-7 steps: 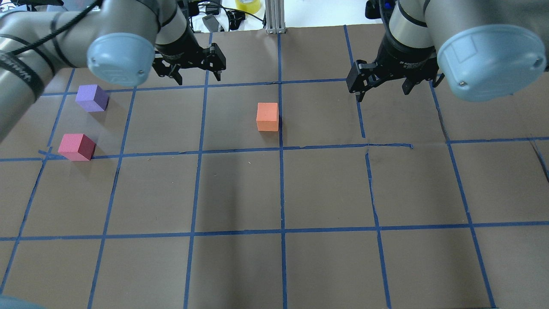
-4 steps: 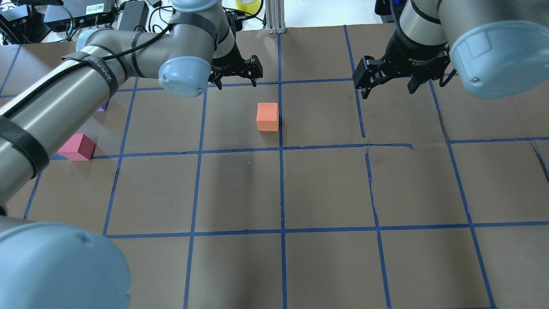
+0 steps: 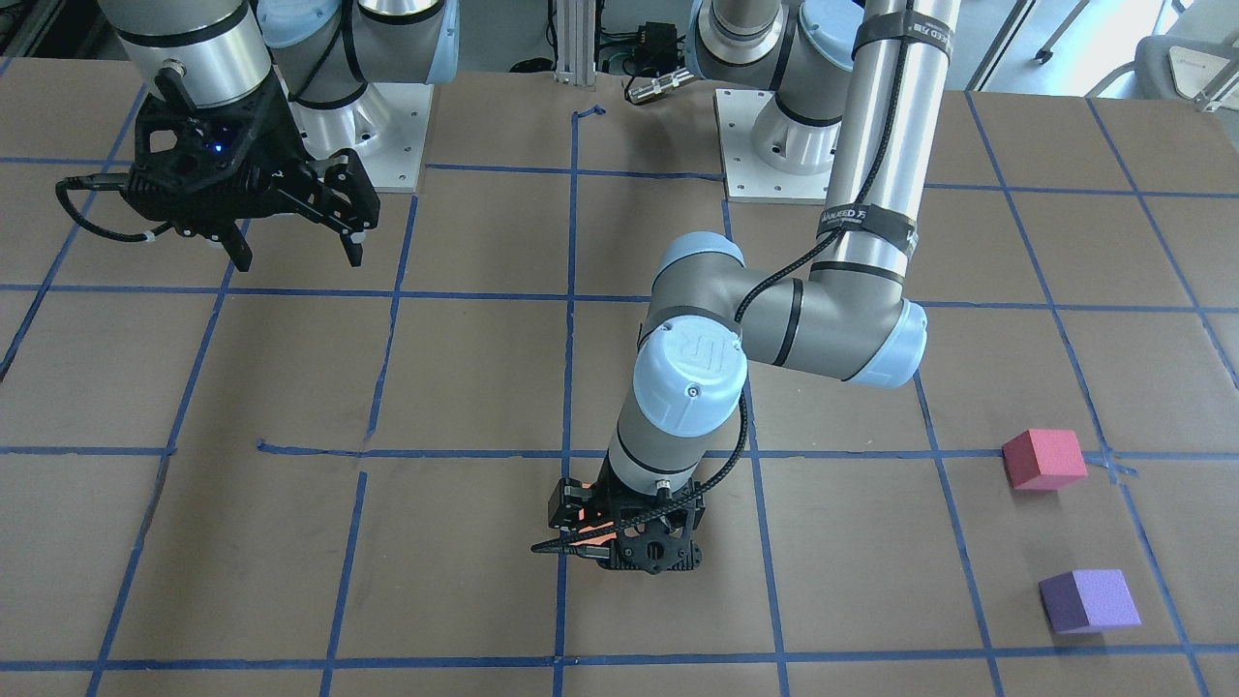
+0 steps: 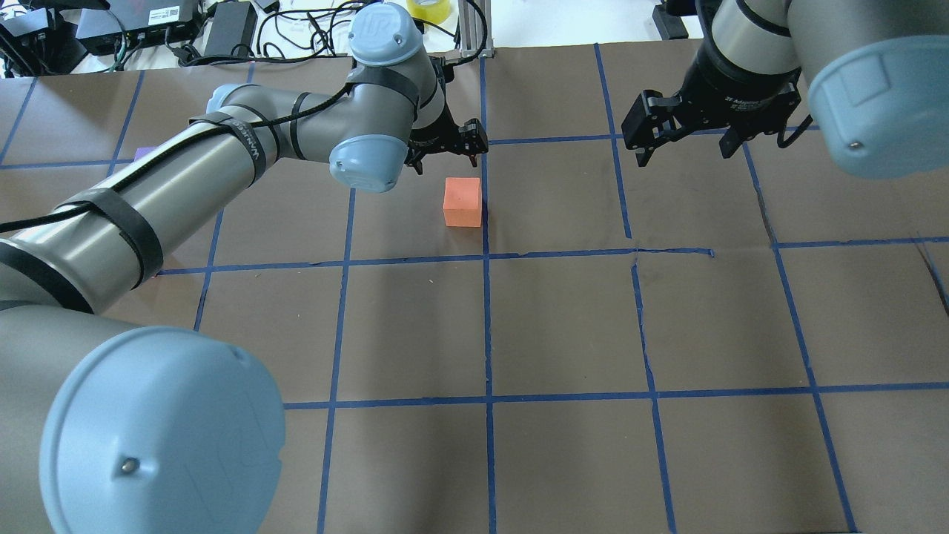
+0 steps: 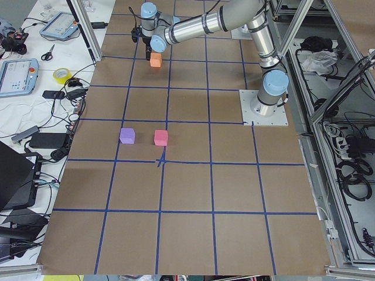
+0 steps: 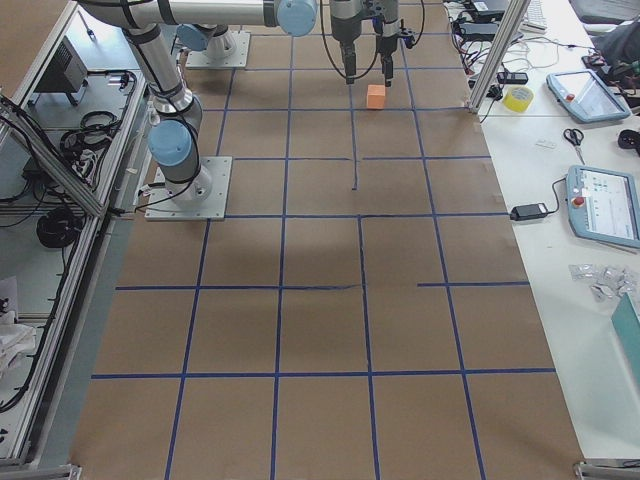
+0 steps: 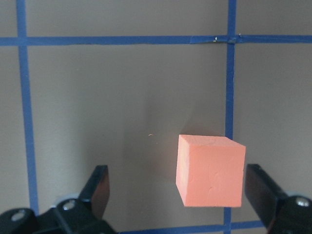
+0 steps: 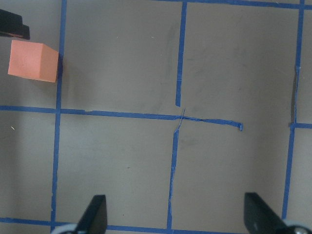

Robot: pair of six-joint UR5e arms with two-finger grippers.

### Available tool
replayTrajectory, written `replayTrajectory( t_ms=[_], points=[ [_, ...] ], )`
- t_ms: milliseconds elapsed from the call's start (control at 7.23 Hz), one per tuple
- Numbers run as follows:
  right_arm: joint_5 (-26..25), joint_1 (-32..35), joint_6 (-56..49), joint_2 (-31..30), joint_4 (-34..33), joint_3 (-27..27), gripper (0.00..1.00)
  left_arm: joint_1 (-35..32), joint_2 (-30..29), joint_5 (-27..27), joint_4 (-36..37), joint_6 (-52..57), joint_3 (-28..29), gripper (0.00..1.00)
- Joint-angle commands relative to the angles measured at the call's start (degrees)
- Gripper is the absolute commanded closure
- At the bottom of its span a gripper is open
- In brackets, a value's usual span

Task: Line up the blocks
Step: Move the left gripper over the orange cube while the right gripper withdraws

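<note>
Presently, the small orange foam cube (image 4: 463, 200) rests flat on the brown paper-covered table (image 4: 563, 326), one edge against a line of the blue tape grid (image 4: 485, 319).

Left gripper (image 4: 445, 162): positioned over the orange cube with its jaws spread wide. In the left wrist view the cube lies between the two fingers, much nearer one finger than the other. No contact is visible.

Right gripper (image 4: 686, 156): raised above the table, well apart from the orange cube on the robot's right side of it. Its jaws are spread wide and hold nothing.

The reddish-pink foam cube (image 3: 1043, 458) and the purple foam cube (image 3: 1089, 600) rest well apart from the orange cube, on the robot's left side of it. They are near each other but not touching. The purple cube lies farther from the robot's base than the reddish-pink one.
</note>
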Motion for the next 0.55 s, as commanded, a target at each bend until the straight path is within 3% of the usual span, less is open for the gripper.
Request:
replayTrajectory(
  t_ms=[0, 277, 415],
  points=[
    [0.0, 0.0, 0.0, -0.2, 0.5, 0.0, 0.0, -1.8, -2.2, -0.1, 1.3, -1.0, -0.1, 0.0],
    [0.0, 0.0, 0.1, -0.2, 0.3, 0.0, 0.0, -2.2, -3.5, 0.1, 1.4, -0.3, -0.7, 0.0],
    [0.0, 0.0, 0.0, -0.2, 0.1, 0.0, 0.0, -2.1, -3.4, 0.5, 2.8, -0.5, -1.4, 0.27]
  ],
)
